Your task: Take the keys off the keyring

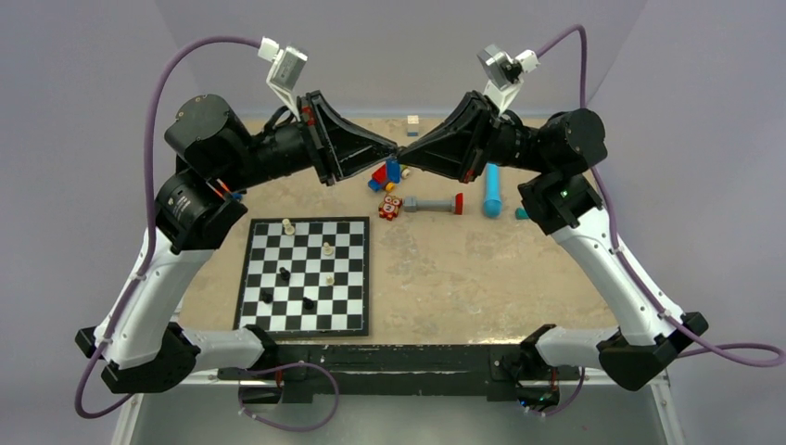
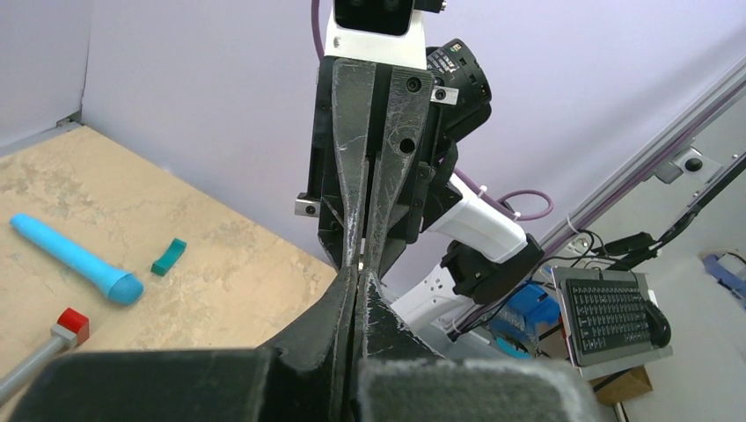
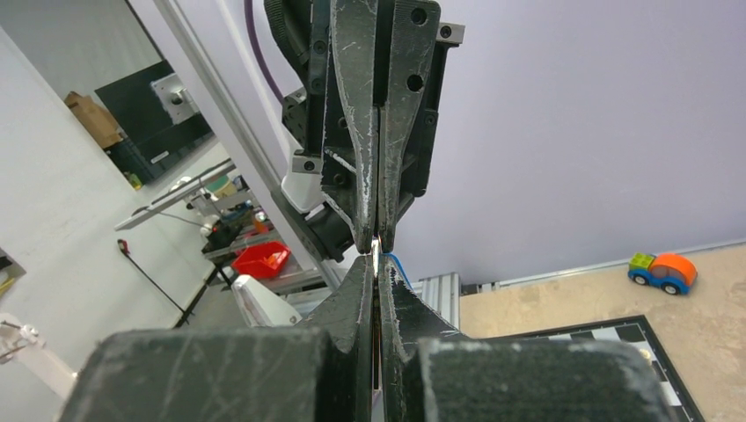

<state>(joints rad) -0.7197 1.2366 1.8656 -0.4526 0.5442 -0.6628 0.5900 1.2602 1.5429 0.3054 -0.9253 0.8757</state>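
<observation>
Left gripper point(image 1: 389, 151) and right gripper point(image 1: 409, 156) are clenched tip to tip; possibly the keys point(image 3: 376, 252), glimpsed between them, could be dropped if tugged unevenly.

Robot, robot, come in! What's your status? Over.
Both shut, raised: left gripper, right gripper, tip to tip. Pinched between: silvery metal sliver, key or ring unclear. Nothing blocking.

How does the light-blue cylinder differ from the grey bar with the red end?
The cylinder is light blue all over; the bar is grey with a red end. The cylinder is thicker than the bar. The cylinder points away from the arms; the bar lies left to right. Both lie flat on the table, apart.
</observation>
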